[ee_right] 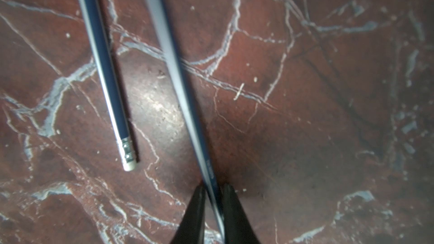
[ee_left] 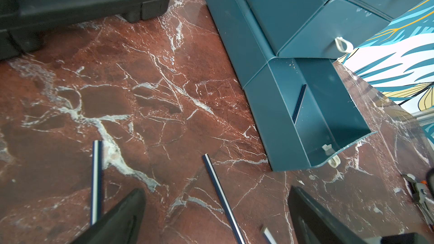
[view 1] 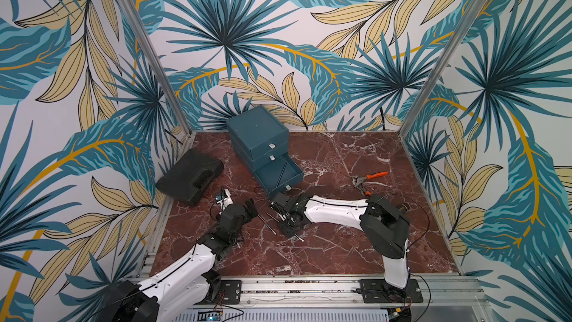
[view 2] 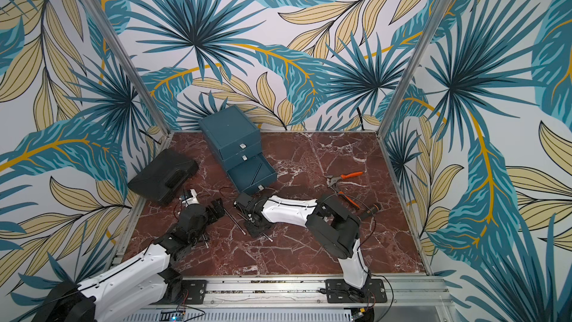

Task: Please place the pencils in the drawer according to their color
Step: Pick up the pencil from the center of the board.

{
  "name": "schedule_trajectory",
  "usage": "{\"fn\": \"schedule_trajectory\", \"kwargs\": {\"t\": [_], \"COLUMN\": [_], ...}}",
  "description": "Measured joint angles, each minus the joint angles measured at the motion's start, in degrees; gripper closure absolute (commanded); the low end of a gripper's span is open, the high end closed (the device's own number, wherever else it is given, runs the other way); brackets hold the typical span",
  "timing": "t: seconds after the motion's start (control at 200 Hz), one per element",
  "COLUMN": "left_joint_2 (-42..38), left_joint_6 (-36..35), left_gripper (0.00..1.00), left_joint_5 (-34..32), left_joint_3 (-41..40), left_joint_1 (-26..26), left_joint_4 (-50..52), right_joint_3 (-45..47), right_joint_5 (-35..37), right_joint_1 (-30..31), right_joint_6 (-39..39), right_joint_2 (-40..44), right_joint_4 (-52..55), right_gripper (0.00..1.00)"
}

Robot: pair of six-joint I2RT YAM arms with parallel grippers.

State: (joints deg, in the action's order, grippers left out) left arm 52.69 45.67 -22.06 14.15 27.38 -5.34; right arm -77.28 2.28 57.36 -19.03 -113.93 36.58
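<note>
One dark pencil (ee_left: 299,102) lies slanted in the open bottom tray of the drawer (view 1: 257,125); the two above are shut. The right claw (ee_right: 212,190) is closing on a second pencil (ee_right: 175,71), blurred, seemingly dark blue, its far end cut off. The left claw (ee_left: 217,190) gapes above the table (view 1: 325,243).

Faint print on pencil (ee_right: 179,78), illegible

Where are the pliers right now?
In both top views the pliers lie on the right side of the table, just beyond the right arm and to the right of the open bottom drawer.
</note>
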Motion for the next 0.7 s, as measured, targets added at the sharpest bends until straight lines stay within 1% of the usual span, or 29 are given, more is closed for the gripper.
{"fn": "schedule_trajectory", "kwargs": {"t": [0.11, 0.2, 0.496, 0.696], "left_joint_2": [0.0, 0.0, 0.0, 0.0], "left_joint_6": [0.0, 0.0, 0.2, 1.8], "left_gripper": [0.0, 0.0, 0.0, 0.0], "left_joint_5": [0.0, 0.0, 0.0, -0.1], "left_joint_3": [0.0, 0.0, 0.0, -0.4], "left_joint_1": [0.0, 0.0, 0.0, 0.0], "left_joint_4": [0.0, 0.0, 0.0, -0.9], "right_joint_3": [-0.3, -0.3, -0.9, -0.9], "right_joint_5": [0.0, 0.0, -0.2, -0.2], "right_joint_1": [0.0, 0.0, 0.0, 0.0], "right_joint_6": [0.5, 0.7, 1.0, 1.1], "right_joint_2": [-0.2, -0.2, -0.5, -0.5], "right_joint_4": [0.2, 0.3, 0.9, 0.9], "right_gripper": [0.96, 1.0, 1.0, 1.0]}}
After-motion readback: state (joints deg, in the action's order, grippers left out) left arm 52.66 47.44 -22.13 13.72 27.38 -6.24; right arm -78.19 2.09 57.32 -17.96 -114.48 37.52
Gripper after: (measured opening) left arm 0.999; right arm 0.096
